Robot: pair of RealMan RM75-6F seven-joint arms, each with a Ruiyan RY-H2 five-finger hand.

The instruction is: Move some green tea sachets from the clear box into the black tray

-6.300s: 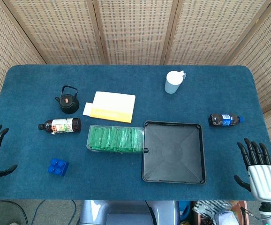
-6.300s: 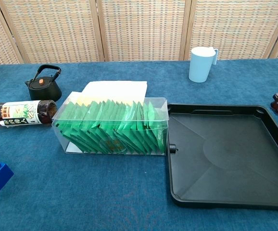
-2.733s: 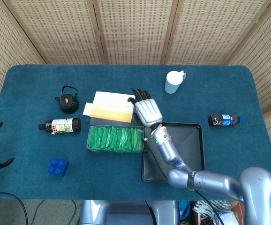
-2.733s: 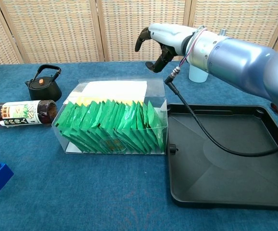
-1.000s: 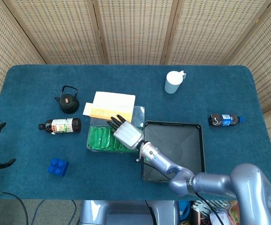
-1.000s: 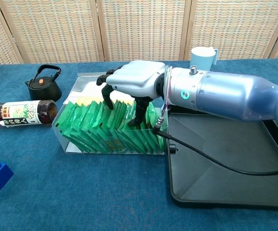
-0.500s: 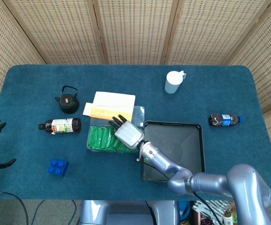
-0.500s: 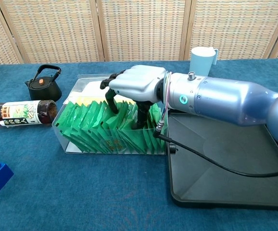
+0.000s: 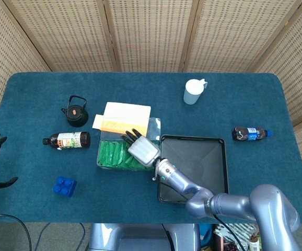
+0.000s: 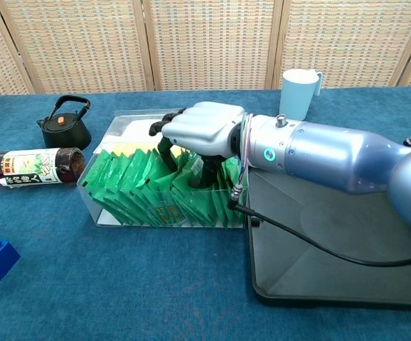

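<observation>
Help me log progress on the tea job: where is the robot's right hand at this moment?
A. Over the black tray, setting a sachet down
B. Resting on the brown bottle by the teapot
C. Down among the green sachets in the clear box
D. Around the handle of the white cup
C: the right hand is lowered into the clear box, its fingers among the green sachets; the black tray holds nothing.
</observation>
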